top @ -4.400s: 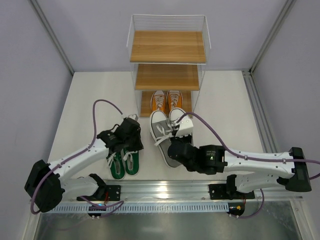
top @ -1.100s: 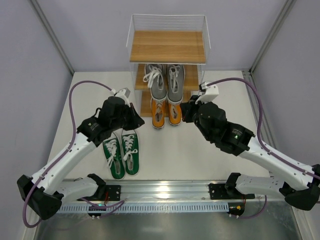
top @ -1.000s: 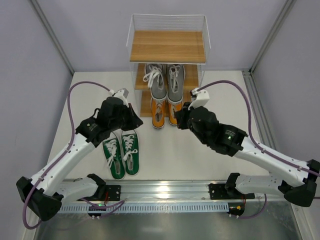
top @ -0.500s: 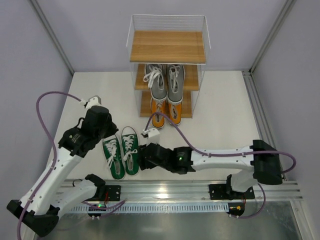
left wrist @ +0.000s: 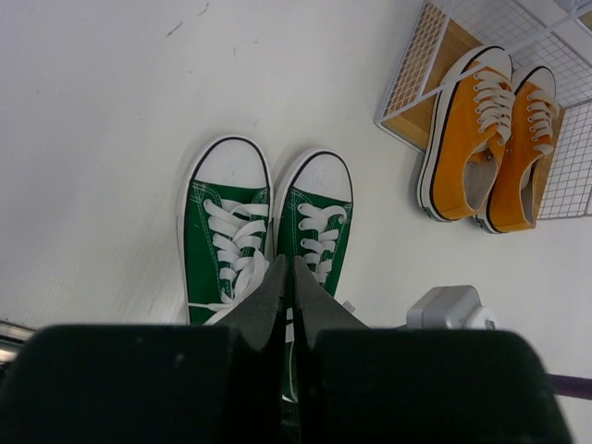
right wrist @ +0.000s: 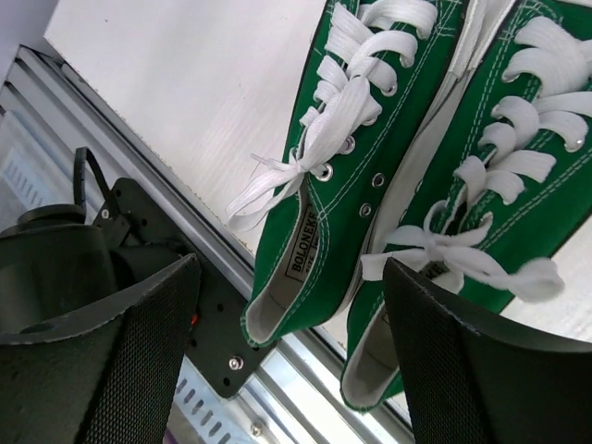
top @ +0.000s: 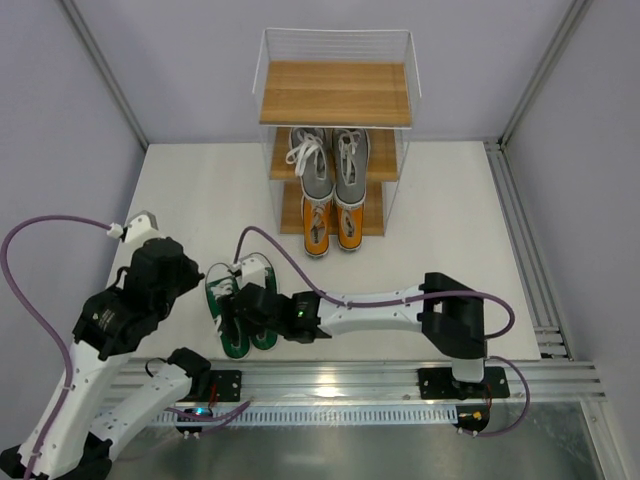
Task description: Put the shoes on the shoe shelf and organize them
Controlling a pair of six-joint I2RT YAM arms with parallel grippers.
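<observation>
Your right gripper (right wrist: 291, 277) has swung off the shoe shelf (top: 336, 95) and down over the green pair (left wrist: 222, 245) on the near surface (top: 440, 220), jaws spread wide either side of the heels and gripping nothing, while your left gripper (left wrist: 287, 277) pulls back pinched shut, so with the grey pair (top: 328, 165) and orange pair (top: 333, 222) shelved, green looks like the last job.

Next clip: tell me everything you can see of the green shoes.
The green shoes are a pair of low canvas sneakers with white laces tied in bows, metal eyelets, white toe caps and white soles edged with a dark line. One has a printed label inside the heel. They stand upright, side by side and pressed together, on the white table, toes pointing away from the arm bases. The right gripper hangs open over their heel ends; whether it touches them is unclear.
</observation>
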